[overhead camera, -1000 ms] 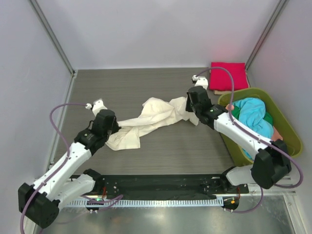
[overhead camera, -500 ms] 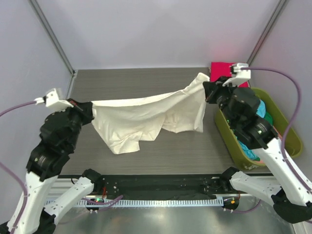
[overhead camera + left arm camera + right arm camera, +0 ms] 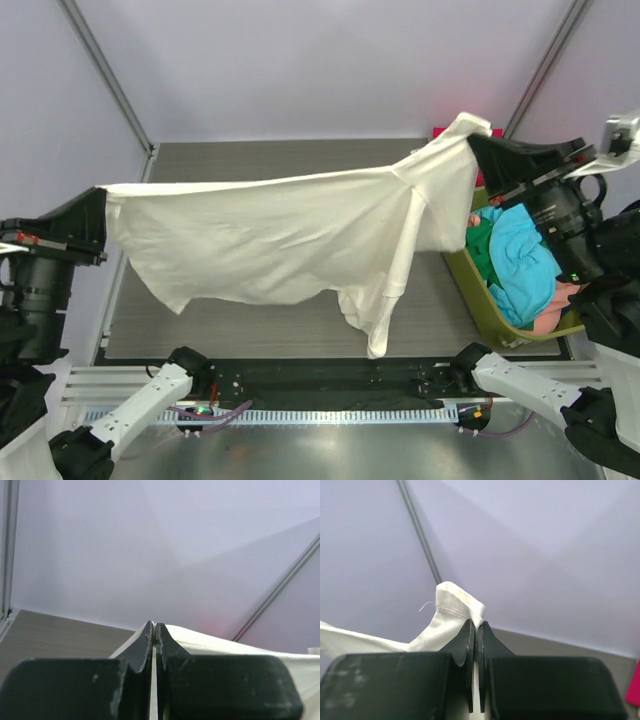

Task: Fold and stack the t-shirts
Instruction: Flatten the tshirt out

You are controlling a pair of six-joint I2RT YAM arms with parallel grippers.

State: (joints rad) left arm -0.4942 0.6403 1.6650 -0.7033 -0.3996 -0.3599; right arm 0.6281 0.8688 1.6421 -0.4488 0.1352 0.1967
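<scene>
High above the table (image 3: 250, 158), the cream-white t-shirt (image 3: 280, 235) hangs stretched out in the air. One top corner is pinched in the closed left gripper (image 3: 100, 215), the other in the closed right gripper (image 3: 478, 152), and the lower edge dangles toward the table. This looks like the spreading-out before folding, so the next move likely calls for both arms to lower together and lay the shirt flat on the table without bunching.

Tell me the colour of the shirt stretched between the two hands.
Plain cream-white t-shirt, no pattern; the top external view shows it best.
</scene>
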